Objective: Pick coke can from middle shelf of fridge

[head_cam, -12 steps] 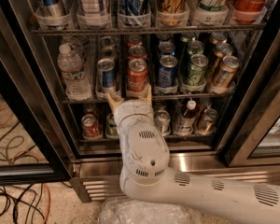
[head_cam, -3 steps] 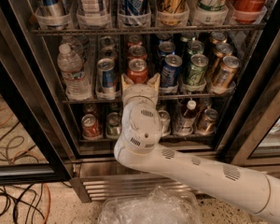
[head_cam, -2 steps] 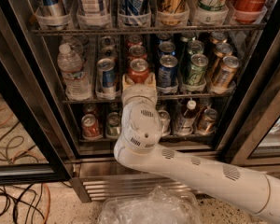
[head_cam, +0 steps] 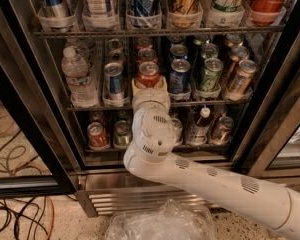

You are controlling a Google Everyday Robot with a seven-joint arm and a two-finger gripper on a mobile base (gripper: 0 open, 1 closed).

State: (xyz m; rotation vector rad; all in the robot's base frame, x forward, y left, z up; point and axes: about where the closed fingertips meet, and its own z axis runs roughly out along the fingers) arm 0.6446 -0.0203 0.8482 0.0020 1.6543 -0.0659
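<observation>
Wire middle shelf (head_cam: pixel 90 105) of fridge (head_cam: pixel 20 109): clear lane trays with rows of cans, water bottle (head_cam: pixel 77 79) at left | coke can (head_cam: pixel 148 73) at front of centre lane, blue can (head_cam: pixel 179 74) just right | white arm (head_cam: pixel 215 184) covers part of lower shelf | gripper (head_cam: pixel 149 85) at coke can, jaws closed on its lower part.

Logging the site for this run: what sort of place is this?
Likely an office or shop drinks corner: a glass-door commercial fridge with wire racks of cans, and cables loose on the floor. The gripper is at the coke can on the middle shelf.
</observation>
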